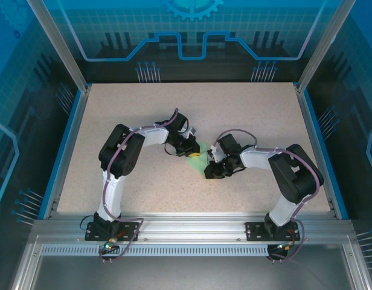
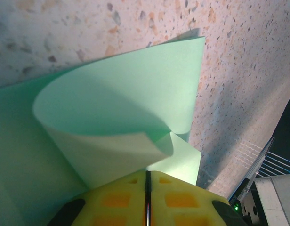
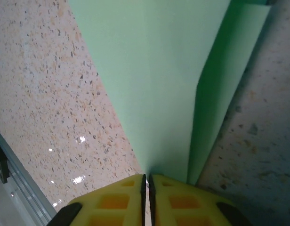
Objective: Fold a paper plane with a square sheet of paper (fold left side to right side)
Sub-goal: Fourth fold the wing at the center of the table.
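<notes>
Speckled beige tabletop (image 1: pixel 246 115) sits inside an enclosure of blue printed walls (image 1: pixel 29 121), with an aluminium rail (image 1: pixel 192 225) along its near edge. Both arms are bolted to that rail. The left arm (image 1: pixel 122 151) and the right arm (image 1: pixel 291 172) bend inward so that their wrists meet near the middle of the surface.

Between them lies the square sheet of paper (image 1: pixel 197 162), pale mint green and plain. Part of it rests flat on the tabletop and part is raised off it. From the left wrist, one side of the sheet curls up and over in a smooth, uncreased loop above the flat layer, with a free corner pointing away from the camera. From the right wrist, the paper rises as a long panel that narrows toward the camera, with a second, shadowed layer beside it.

The left hand (image 1: pixel 192 147) is on the sheet's far-left side. Its yellow fingers (image 2: pixel 178 200) are pressed together and the curled edge runs into the seam between them. The right hand (image 1: pixel 208 172) is at the sheet's near-right corner, its fingers (image 3: pixel 175 202) likewise pinched together on the narrowing paper.
</notes>
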Controlling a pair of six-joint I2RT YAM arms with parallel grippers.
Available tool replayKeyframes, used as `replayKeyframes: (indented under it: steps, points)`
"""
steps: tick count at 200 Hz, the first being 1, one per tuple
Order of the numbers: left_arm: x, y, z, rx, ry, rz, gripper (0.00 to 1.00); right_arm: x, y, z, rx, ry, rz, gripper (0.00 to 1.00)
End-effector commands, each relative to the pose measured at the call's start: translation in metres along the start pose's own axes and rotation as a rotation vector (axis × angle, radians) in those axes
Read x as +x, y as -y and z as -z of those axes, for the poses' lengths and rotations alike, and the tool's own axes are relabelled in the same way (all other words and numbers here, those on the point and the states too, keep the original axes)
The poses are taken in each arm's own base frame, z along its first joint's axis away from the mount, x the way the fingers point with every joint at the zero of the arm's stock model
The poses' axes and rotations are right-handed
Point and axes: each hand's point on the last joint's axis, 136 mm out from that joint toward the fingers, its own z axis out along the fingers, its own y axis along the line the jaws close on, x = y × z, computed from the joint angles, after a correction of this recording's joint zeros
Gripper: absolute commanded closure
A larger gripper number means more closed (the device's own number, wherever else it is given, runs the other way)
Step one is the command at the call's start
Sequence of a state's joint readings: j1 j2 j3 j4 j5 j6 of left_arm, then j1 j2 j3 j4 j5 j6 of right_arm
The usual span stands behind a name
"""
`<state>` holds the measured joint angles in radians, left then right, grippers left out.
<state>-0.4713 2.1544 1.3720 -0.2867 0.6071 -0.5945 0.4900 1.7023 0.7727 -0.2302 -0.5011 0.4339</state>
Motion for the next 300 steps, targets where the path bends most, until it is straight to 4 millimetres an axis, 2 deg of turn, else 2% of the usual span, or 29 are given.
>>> replayKeyframes:
  steps: [1,37,81,100,137,153,177,244,300]
  points:
    - [0.007,-0.038,-0.006,-0.118,-0.029,0.069,0.89,0.031,0.022,-0.01,0.031,-0.101,-0.098,0.89]
    - [0.003,-0.018,0.002,-0.06,-0.005,0.027,0.87,0.04,0.025,-0.013,0.027,-0.128,-0.123,0.94]
    - [0.001,0.03,0.031,0.066,0.068,-0.102,0.83,0.044,0.028,-0.017,0.029,-0.145,-0.153,0.97]
    - [0.013,0.041,0.036,0.108,0.059,-0.142,0.83,0.045,0.031,-0.018,0.038,-0.146,-0.161,1.0]
    - [0.05,0.054,0.023,0.172,-0.035,-0.209,0.82,0.045,0.034,-0.02,0.046,-0.153,-0.164,1.0]
    - [0.059,0.05,0.016,0.154,-0.066,-0.21,0.83,0.045,0.034,-0.02,0.047,-0.152,-0.161,1.0]
    - [0.058,0.038,0.008,0.116,-0.077,-0.191,0.83,0.044,0.034,-0.02,0.049,-0.152,-0.163,1.0]
    - [0.045,0.023,-0.007,0.069,-0.071,-0.181,0.83,0.042,0.034,-0.018,0.058,-0.151,-0.159,1.0]
    - [0.032,-0.004,-0.012,0.001,-0.042,-0.144,0.84,0.048,0.036,-0.018,0.072,-0.167,-0.165,1.0]
